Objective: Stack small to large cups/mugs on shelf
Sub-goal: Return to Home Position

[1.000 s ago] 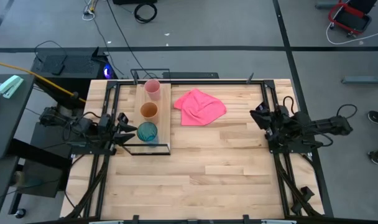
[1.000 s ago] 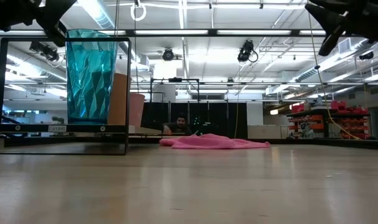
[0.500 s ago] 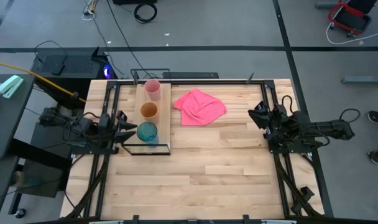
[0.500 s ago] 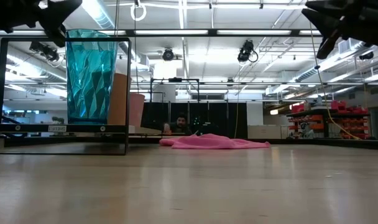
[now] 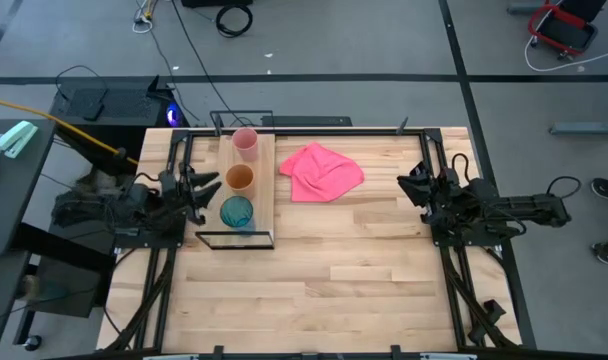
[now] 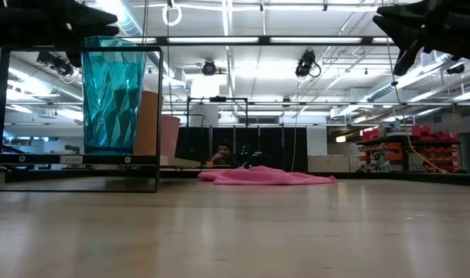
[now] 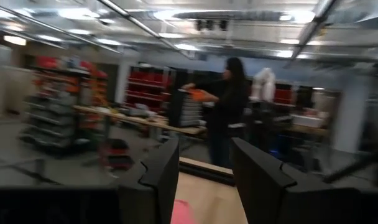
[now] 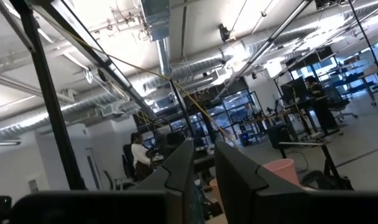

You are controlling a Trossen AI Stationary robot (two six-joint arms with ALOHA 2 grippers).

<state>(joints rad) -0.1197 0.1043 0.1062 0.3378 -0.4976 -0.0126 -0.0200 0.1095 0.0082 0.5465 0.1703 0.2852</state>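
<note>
Pink cup [image 5: 245,141], orange cup [image 5: 240,178], blue cup [image 5: 236,211] line the shelf [image 5: 265,170] by size. The left hand [image 5: 209,190] beside them is released and empty, as is the right hand [image 5: 404,187] across the desk [image 5: 334,260].

The wooden slatted table [image 5: 334,270] carries the light-wood shelf [image 5: 266,192] at its far left and a crumpled pink cloth [image 5: 322,172] just beside it. On the shelf, a pink cup [image 5: 245,142], an orange cup [image 5: 240,178] and a teal cup [image 5: 236,211] stand in a row.

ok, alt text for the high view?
Pink cup, orange cup and teal cup stand in a row on the light-wood shelf, left on the table. A pink cloth lies beside it; the left gripper and right gripper hang at opposite edges, empty.
</note>
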